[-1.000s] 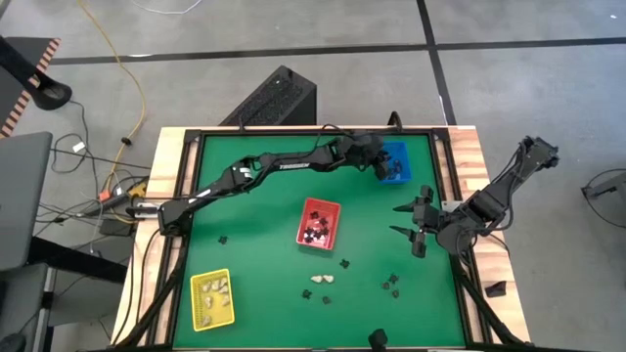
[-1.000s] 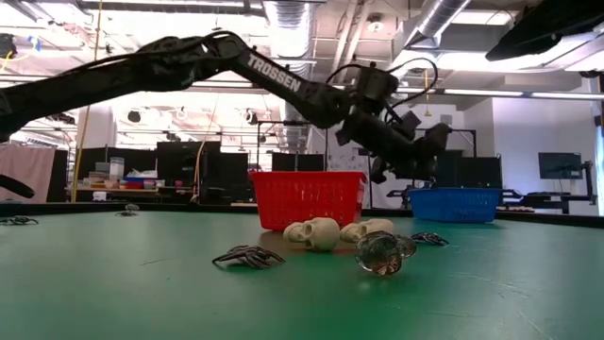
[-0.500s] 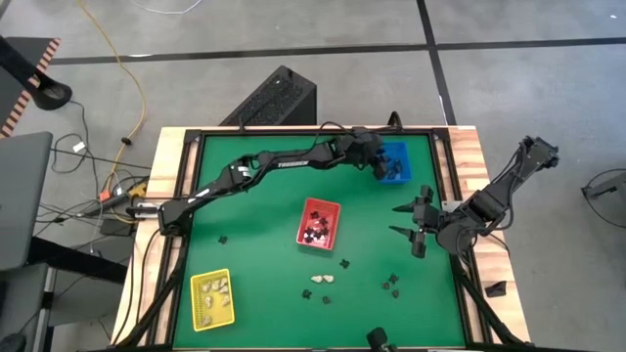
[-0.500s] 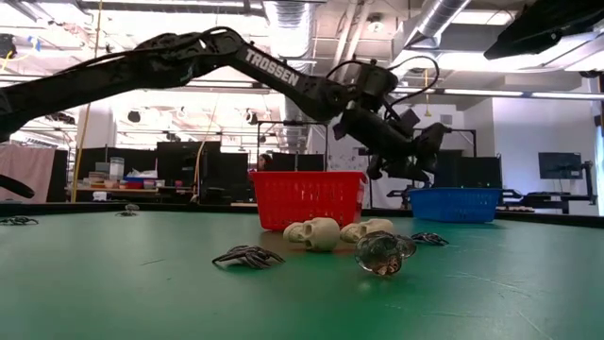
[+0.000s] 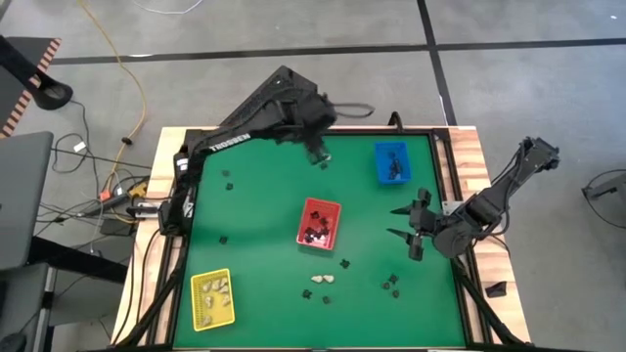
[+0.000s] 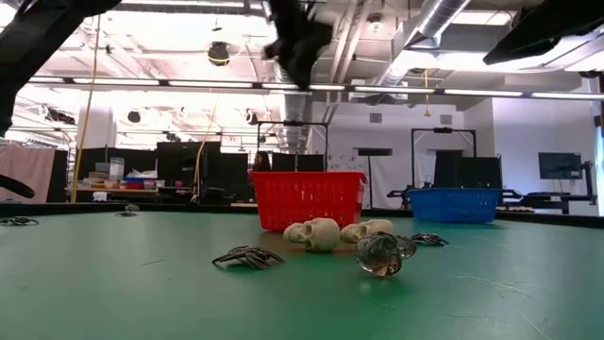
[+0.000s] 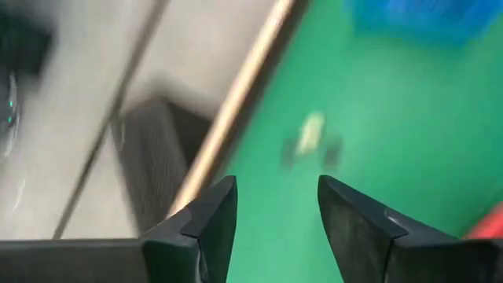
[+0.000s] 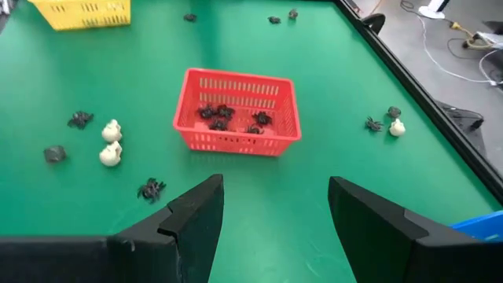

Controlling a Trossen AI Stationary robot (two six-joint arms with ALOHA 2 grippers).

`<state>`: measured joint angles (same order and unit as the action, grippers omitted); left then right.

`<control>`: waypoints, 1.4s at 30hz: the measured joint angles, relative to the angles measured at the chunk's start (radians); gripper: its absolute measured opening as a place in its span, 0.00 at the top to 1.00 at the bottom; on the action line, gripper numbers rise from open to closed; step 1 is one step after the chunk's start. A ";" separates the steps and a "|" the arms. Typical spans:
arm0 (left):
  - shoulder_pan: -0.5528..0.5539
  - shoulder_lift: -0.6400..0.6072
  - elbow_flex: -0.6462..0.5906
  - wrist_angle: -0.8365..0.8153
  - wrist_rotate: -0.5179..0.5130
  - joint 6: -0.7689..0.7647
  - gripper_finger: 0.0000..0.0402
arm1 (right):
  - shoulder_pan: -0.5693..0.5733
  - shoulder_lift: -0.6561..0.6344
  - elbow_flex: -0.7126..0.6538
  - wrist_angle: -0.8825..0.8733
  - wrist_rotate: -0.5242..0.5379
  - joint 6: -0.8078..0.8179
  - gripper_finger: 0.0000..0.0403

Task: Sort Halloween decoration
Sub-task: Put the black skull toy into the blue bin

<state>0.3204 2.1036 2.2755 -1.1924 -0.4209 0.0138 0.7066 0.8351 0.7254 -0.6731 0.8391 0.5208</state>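
Overhead, the left gripper (image 5: 318,152) hangs above the far edge of the green table (image 5: 264,215), near the black border rail; its fingers (image 7: 206,224) stand apart with nothing between them. Right gripper (image 5: 409,233) waits at the table's right edge, jaws spread wide and empty. Halloween decoration is scattered: cream skulls (image 5: 323,280) and black spiders (image 5: 392,284) lie loose on the near half, a spider (image 5: 223,239) lies toward the left edge, and a cream piece (image 7: 311,132) lies near the far rail. More black pieces fill the red tray (image 5: 319,223) at centre. Blue tray (image 5: 392,162) sits at the far right, yellow tray (image 5: 212,297) in the near left corner. Bare green lies open between yellow and red trays.
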 joint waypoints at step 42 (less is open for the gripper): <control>-0.512 -1.044 -1.982 2.033 0.103 0.120 0.61 | -0.054 0.612 0.001 0.268 -0.816 0.432 0.36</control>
<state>-0.1921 1.0599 0.2932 0.8405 -0.3183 0.1339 0.6527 1.4476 0.7265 -0.4054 0.0227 0.9533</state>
